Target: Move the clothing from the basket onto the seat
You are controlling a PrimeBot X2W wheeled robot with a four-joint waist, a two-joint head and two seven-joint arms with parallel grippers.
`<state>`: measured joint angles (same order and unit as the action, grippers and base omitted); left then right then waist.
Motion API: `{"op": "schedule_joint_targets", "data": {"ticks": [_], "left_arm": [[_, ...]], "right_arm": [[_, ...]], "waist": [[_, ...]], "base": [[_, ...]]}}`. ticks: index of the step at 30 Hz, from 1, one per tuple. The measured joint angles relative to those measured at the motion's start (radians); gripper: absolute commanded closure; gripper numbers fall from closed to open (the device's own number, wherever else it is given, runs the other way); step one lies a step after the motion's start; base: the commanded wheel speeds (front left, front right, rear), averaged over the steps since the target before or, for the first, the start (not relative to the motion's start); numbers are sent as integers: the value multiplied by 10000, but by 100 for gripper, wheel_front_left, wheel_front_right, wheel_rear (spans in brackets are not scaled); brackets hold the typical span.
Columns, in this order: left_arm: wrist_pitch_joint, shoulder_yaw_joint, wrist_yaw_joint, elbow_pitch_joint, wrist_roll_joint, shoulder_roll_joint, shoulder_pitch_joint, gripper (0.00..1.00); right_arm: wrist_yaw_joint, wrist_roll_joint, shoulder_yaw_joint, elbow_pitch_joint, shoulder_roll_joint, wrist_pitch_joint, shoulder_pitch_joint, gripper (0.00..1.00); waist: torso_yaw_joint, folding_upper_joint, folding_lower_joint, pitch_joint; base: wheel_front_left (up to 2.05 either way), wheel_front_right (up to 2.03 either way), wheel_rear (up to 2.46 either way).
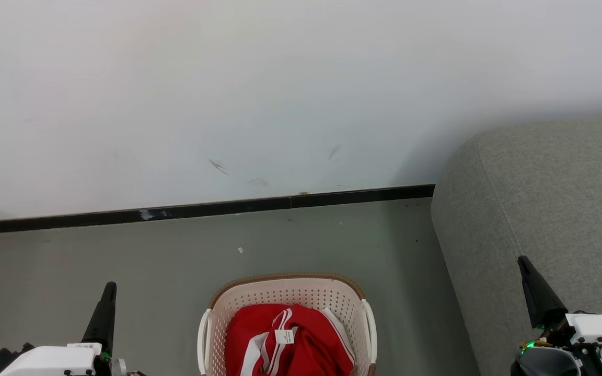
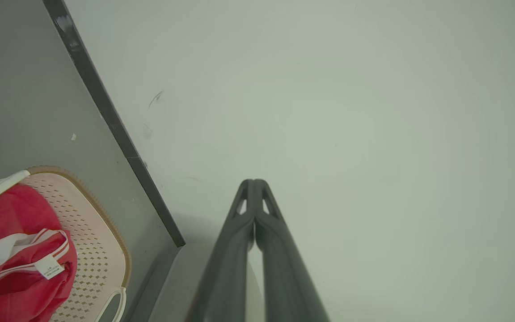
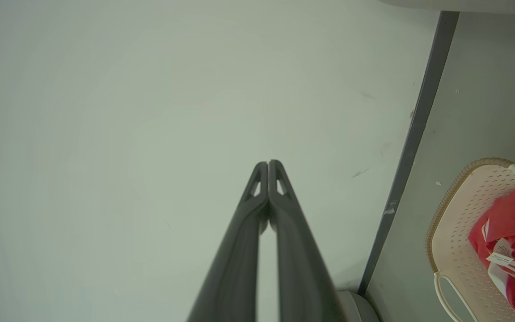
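Red clothing (image 1: 286,339) heaped in basket (image 1: 290,284) on floor (image 1: 97,250), 6 o'clock in head view (white tag on top). Seat (image 1: 546,209) at 3 o'clock, near basket. Left claw (image 2: 254,183) at 7 o'clock, fingers pressed together. Right claw (image 3: 268,163) at 4 o'clock, before seat, fingers also pressed together.

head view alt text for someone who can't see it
A cream laundry basket holding red clothing with white stripes sits on the grey floor at bottom centre. A grey sofa stands at the right, and the left end effector and right end effector, both shut, point up from the bottom corners.
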<state>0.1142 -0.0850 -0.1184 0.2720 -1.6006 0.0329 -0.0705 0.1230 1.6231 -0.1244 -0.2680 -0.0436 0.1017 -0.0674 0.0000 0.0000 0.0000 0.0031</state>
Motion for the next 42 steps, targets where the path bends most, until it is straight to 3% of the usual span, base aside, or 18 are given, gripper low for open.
{"op": "schedule_joint_targets", "data": {"ticks": [32, 33, 34, 37, 38, 42], "left_arm": [[0, 0, 0, 0, 0, 0, 0, 100], [0, 0, 0, 0, 0, 0, 0, 0], [0, 2, 8, 38, 2, -8, 8, 100], [0, 27, 17, 345, 2, -161, 217, 100], [0, 31, 19, 447, 2, -228, 315, 0], [-15, 54, 19, 497, 2, -293, 430, 0]], "right_arm": [[0, -50, -2, 0, 2, 6, 0, 100], [0, -50, -2, 0, 2, 6, 0, 0], [0, -50, 6, -29, 8, 6, 22, 100], [-10, -50, 54, -314, 146, 6, 260, 100], [-12, -50, 65, -407, 194, 6, 383, 0], [-12, -48, 79, -435, 247, -6, 519, 0]], "waist": [[0, 0, 0, 0], [0, 0, 0, 0], [0, 0, 0, 0], [0, 0, 0, 0], [0, 0, 0, 0], [-1, 0, 0, 4]], "base": [[0, 0, 0], [0, 0, 0], [0, 0, 0], [0, 0, 0], [0, 0, 0], [0, 0, 0]]}}
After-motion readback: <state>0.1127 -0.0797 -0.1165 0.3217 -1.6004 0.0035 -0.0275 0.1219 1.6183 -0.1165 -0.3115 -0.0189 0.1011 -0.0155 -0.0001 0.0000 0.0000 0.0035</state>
